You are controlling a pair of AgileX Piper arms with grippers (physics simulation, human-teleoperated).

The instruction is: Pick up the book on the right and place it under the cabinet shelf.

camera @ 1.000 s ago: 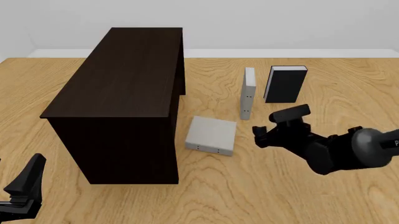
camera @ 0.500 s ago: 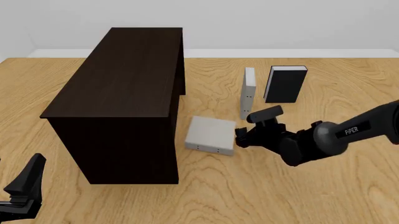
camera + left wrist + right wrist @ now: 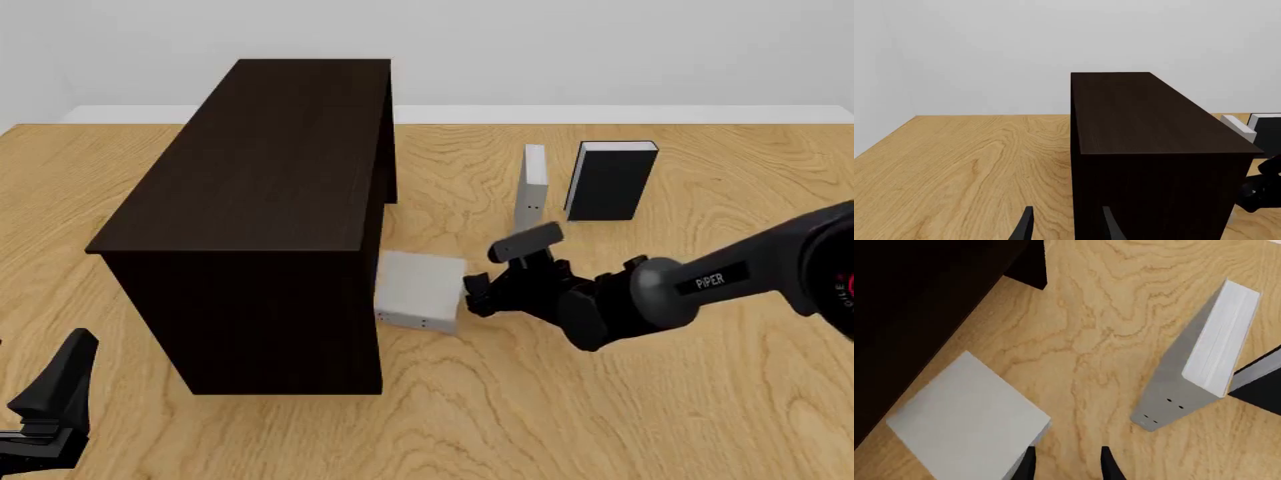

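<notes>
The light-grey square book [image 3: 418,289] lies flat on the table, its left edge under the dark-brown cabinet [image 3: 254,170]. My right gripper [image 3: 471,293] is low at the book's right edge, jaws a little apart. In the right wrist view one fingertip [image 3: 1027,465] overlaps the edge of the book [image 3: 964,420], and bare wood shows between the fingers of the gripper [image 3: 1066,466]. My left gripper [image 3: 60,392] is open and empty at the near left, facing the cabinet [image 3: 1147,115] from the front.
A narrow grey-white book [image 3: 531,200] stands edge-on behind the right gripper, with a black-covered book [image 3: 610,181] upright to its right. Both also show in the right wrist view: the narrow book [image 3: 1201,370] and the black book [image 3: 1262,385]. The wall lies beyond the table's far edge.
My right gripper has moved left and low toward the cabinet. The light-grey book has slid left with it, partly under the cabinet. The left arm has not moved.
</notes>
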